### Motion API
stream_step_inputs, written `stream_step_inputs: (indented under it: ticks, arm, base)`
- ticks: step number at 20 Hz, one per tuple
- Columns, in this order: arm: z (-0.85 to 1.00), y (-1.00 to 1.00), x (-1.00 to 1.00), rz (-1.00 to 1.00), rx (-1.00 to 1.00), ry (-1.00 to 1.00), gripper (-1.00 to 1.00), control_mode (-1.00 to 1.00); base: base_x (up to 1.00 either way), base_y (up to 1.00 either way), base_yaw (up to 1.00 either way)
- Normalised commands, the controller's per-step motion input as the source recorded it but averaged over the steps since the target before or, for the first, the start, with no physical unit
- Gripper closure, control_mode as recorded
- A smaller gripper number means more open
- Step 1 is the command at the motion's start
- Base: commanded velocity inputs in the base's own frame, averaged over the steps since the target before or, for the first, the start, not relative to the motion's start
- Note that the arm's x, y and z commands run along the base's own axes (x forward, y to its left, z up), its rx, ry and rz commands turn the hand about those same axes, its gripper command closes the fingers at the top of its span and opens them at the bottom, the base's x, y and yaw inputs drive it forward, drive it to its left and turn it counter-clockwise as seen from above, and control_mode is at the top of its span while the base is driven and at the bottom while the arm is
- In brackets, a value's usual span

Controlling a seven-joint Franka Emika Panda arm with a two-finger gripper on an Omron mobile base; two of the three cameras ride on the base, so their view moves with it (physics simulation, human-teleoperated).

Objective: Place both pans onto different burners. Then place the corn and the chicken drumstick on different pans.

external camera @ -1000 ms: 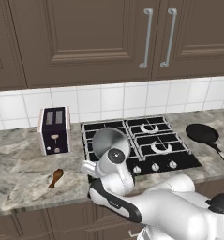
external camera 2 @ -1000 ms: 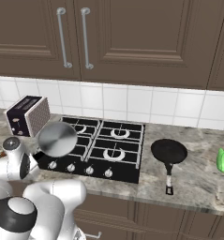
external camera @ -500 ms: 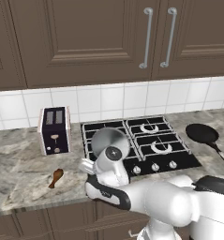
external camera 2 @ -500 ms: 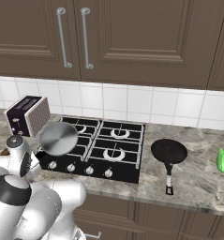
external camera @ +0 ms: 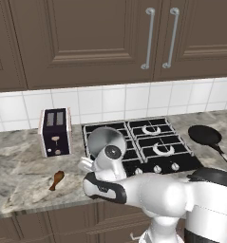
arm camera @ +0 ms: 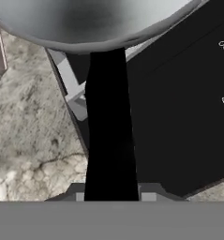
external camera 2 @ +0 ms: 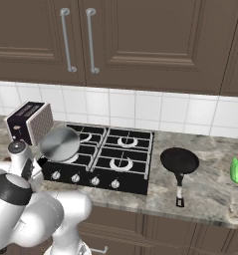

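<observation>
My gripper [arm camera: 112, 194] is shut on the long black handle [arm camera: 108, 126] of the silvery pan [external camera: 107, 141]. That pan [external camera 2: 59, 144] hangs tilted over the front left burner of the black hob [external camera: 150, 142], its grey bowl [arm camera: 94, 23] just beyond the fingers. On the counter to the right of the hob [external camera 2: 115, 152] the all-black pan [external camera 2: 179, 160] lies flat, also seen as a dark pan [external camera: 205, 135]. The small orange-brown chicken drumstick [external camera: 57, 179] lies on the counter left of the arm. The corn [external camera 2: 236, 170], a small green thing, lies at the far right.
A toaster [external camera: 54, 131] stands left of the hob near the wall, also seen as a silver toaster [external camera 2: 28, 122]. Silver knobs [external camera 2: 85, 179] line the hob's front. Dark cabinets hang above, and the counter's front edge runs close below the drumstick.
The arm's lower links have swung round. The silvery pan stays held in almost the same spot, a touch higher.
</observation>
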Motion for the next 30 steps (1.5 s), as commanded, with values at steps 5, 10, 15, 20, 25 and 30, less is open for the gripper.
stream_step_inputs:
  ticks: [5,10,15,20,25,30]
  arm:
    - [0.00,-0.22,0.30,-0.06,0.04,0.02,1.00,-1.00]
    - [0.00,-0.21,0.16,-0.09,0.01,0.05,1.00,-1.00]
    - [-0.04,-0.01,0.09,-0.02,0.05,0.06,1.00,-1.00]
    - [-0.14,0.00,0.03,0.00,0.10,0.07,1.00,-1.00]
    - [-0.22,0.00,0.01,0.00,0.14,0.08,1.00,-1.00]
    - [-0.18,0.00,0.00,0.00,0.11,0.05,1.00,-1.00]
  base:
    - [0.00,0.00,0.00]
    - [0.00,0.00,0.00]
    - [0.00,0.00,0.00]
    - [0.00,0.00,0.00]
    - [0.00,0.00,0.00]
    - [0.00,0.00,0.00]
